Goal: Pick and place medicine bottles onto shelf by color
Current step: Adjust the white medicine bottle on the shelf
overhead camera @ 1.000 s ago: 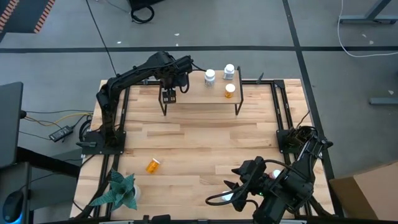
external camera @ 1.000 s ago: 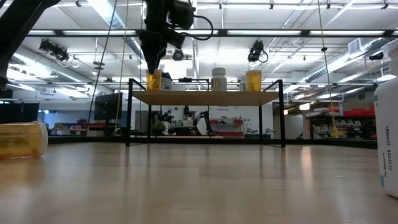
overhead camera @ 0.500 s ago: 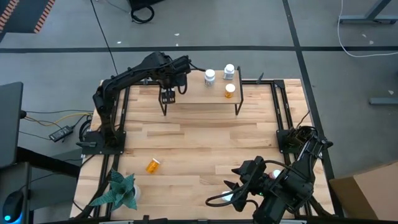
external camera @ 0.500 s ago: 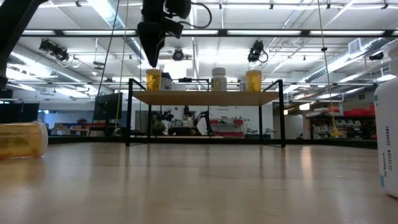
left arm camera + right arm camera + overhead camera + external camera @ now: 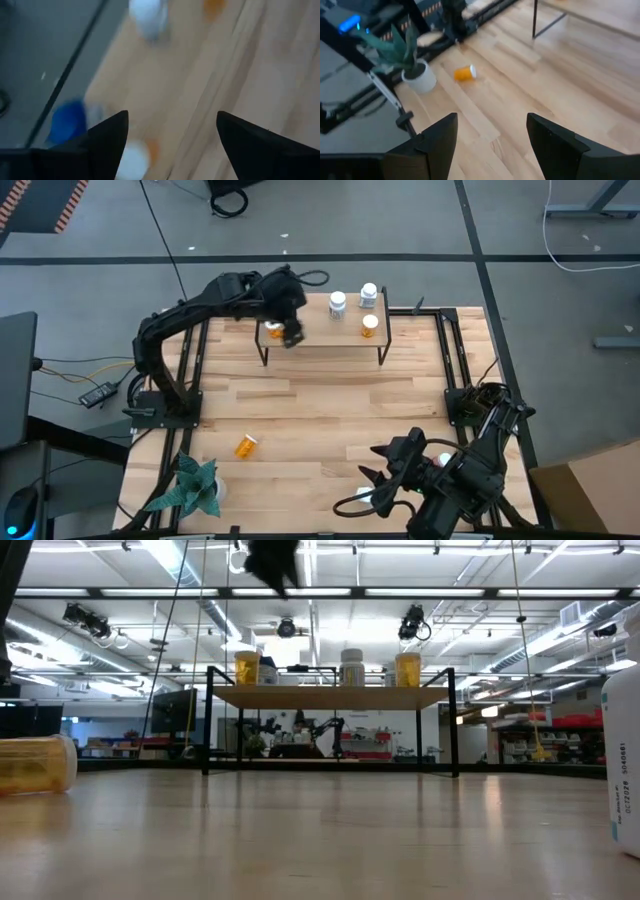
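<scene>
On the low wooden shelf on black legs (image 5: 322, 332) we count four white-capped bottles: two orange (image 5: 247, 667) (image 5: 370, 326), two white (image 5: 338, 303) (image 5: 368, 294). One orange bottle (image 5: 245, 445) lies on the worktop (image 5: 320, 420). Left hand (image 5: 170, 135) hovers above the shelf, spread wide, empty. Right hand (image 5: 492, 132) waits near the worktop's front edge, wide, empty.

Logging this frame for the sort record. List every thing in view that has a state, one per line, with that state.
Left end effector: open, empty, above the shelf's left end.
Right end effector: open, empty, over the table's near right.
Shelf: upright at the table's far edge.
Orange bottle: upright on the shelf's left end.
Orange bottle on the table: lying on its side.
White bottle: upright on the shelf.
Plant: upright in its pot.
</scene>
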### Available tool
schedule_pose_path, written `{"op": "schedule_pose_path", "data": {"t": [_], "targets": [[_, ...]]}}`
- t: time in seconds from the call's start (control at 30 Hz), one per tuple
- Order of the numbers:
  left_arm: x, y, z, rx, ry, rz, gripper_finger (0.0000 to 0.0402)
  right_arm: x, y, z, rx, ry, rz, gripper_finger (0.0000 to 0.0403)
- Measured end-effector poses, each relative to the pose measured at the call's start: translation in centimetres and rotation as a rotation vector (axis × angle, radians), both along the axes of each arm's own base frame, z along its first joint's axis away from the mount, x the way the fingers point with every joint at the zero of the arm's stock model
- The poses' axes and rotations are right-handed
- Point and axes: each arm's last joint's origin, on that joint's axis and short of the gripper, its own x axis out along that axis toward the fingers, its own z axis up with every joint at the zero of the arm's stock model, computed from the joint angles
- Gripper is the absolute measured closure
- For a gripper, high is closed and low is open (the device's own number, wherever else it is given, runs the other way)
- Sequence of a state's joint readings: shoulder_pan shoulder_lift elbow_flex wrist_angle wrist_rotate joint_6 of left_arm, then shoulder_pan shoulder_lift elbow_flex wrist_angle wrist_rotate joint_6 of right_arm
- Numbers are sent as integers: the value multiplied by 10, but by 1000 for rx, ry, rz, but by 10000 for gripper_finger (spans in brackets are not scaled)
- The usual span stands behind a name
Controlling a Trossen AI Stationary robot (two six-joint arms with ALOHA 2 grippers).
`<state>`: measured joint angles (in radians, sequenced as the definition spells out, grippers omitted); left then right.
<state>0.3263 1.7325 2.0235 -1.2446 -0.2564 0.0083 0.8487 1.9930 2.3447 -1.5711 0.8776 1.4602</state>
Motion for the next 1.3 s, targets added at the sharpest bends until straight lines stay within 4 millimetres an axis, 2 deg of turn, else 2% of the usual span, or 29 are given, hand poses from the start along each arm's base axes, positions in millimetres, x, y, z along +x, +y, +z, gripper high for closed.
{"op": "schedule_pose_path", "data": {"t": [0.1,0.2,0.3,0.53,0.77,0.93,1.13,1.3], "targets": [[19,-8,11,14,-222,25,101,-1,1,3,-7,-31,-10,157],[40,-11,8,44,-312,-1,109,-4,-3,8,-4,-36,-1,158],[57,-6,-9,53,-269,-20,117,-13,-13,22,16,-63,1,165],[76,24,-44,49,-151,-102,153,-41,-49,63,120,-172,-29,197],[83,54,-57,-33,-224,-142,203,-56,-66,79,154,-196,-13,223],[83,58,-58,-91,-253,-187,231,-56,-69,81,150,-201,-21,240],[82,60,-59,-70,-231,-230,257,-53,-71,81,129,-200,-25,256],[87,69,-78,-116,-179,-214,279,-51,-74,81,106,-192,-23,267]]}}
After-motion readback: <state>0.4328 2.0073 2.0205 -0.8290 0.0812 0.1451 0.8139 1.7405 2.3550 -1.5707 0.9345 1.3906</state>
